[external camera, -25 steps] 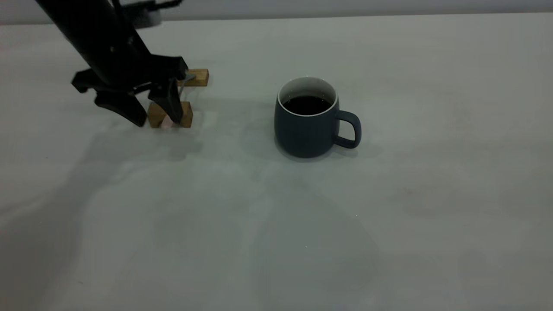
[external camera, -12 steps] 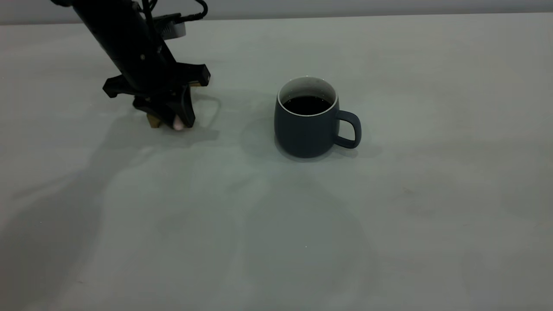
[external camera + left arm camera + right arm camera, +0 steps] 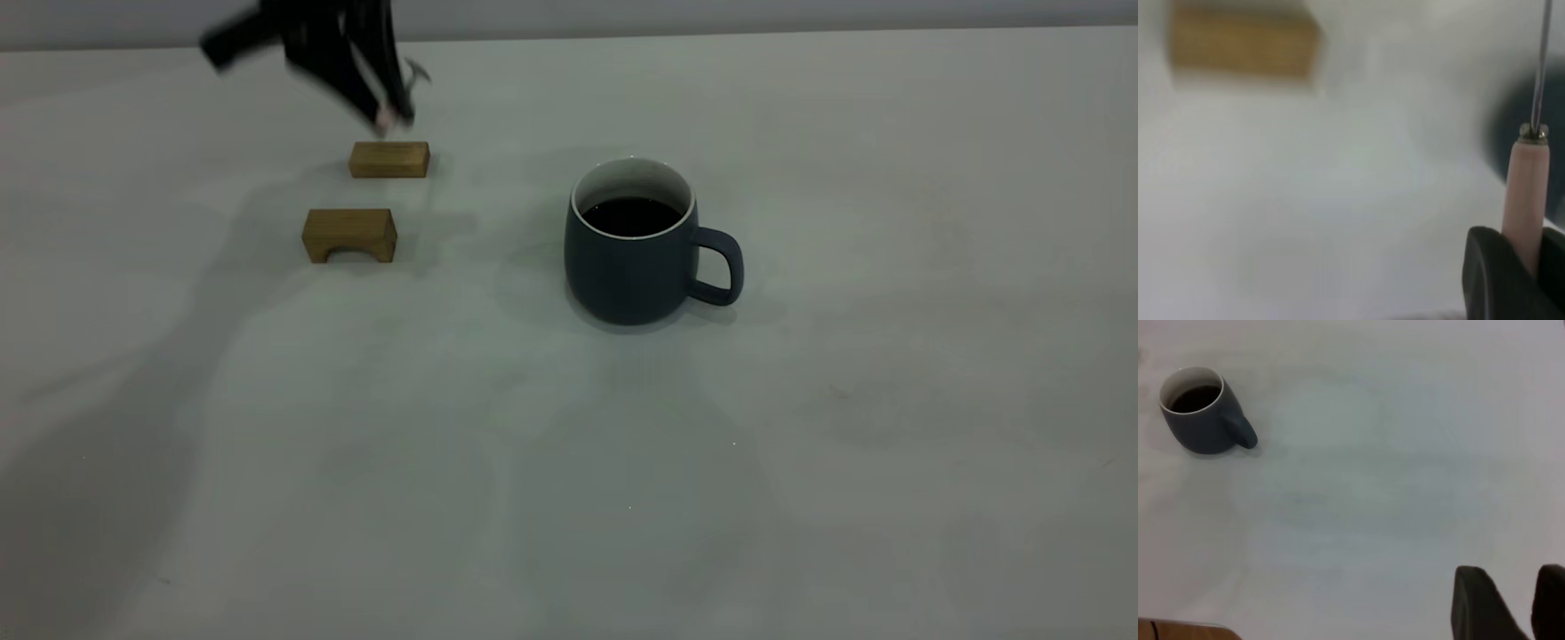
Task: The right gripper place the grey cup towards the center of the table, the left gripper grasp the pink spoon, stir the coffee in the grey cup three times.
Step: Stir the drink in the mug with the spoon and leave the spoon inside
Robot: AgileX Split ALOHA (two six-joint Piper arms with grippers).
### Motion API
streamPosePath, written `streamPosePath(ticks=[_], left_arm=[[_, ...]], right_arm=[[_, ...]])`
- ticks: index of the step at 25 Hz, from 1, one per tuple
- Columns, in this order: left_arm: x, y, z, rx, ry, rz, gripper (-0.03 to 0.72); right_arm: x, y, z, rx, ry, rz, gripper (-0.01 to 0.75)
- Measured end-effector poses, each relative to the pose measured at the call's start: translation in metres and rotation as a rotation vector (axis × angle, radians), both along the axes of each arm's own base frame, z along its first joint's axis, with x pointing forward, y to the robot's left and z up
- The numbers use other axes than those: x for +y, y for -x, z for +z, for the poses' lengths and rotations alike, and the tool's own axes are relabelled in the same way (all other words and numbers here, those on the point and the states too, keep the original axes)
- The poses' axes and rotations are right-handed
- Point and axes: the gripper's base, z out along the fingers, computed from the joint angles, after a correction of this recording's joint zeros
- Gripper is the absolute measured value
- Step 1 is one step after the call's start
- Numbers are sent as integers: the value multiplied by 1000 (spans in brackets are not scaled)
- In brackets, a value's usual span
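Exterior view: left gripper (image 3: 384, 114) hangs above the far left part of the bench (image 3: 569, 462), clear of the surface and blurred; its jaws are closed on the pink spoon (image 3: 386, 123), of which a pale pink tip shows below the jaws and a thin grey end projects beside them; two wooden blocks lie below and just in front of it, a flat block (image 3: 388, 160) farther back and an arched block (image 3: 348, 235) nearer, apart from each other; grey cup (image 3: 631, 242) stands upright near the bench centre, well apart from the blocks, handle pointing to the view's right; coffee (image 3: 633, 216) fills it to below the pale rim; right gripper is not seen in this view.

Left wrist view: pink spoon's handle (image 3: 1526, 200) is clamped between the black jaws, both fingers (image 3: 1495, 280) showing; the thin metal neck runs on beyond the handle; one wooden block (image 3: 1245, 45) shows blurred on the bench; a dark blurred mass lies behind the spoon, identity not determinable.

Right wrist view: right gripper (image 3: 1517, 603) sits above bare bench, well apart from the grey cup (image 3: 1201, 413); its jaws stand a narrow gap apart and hold nothing; the cup is upright with coffee (image 3: 1195, 398) inside.
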Motion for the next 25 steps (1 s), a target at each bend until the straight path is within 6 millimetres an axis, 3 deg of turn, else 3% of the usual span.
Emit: streamPosePath(ticks=[5,8,11,17,25], left_arm=[[-27,-12,57,213,272,481,135],[-43,-13,74,435,445,691,135],[-63,-9,79,578,529,749,135],[-101,1,50,716,515,738,135],[-111,2,-3,824,433,788,135]], right_arm=[[0,0,0,0,0,0,237],[0,0,0,0,0,0,237],[0,0,0,0,0,0,237],[0,0,0,0,0,0,237],[0,0,0,0,0,0,237]])
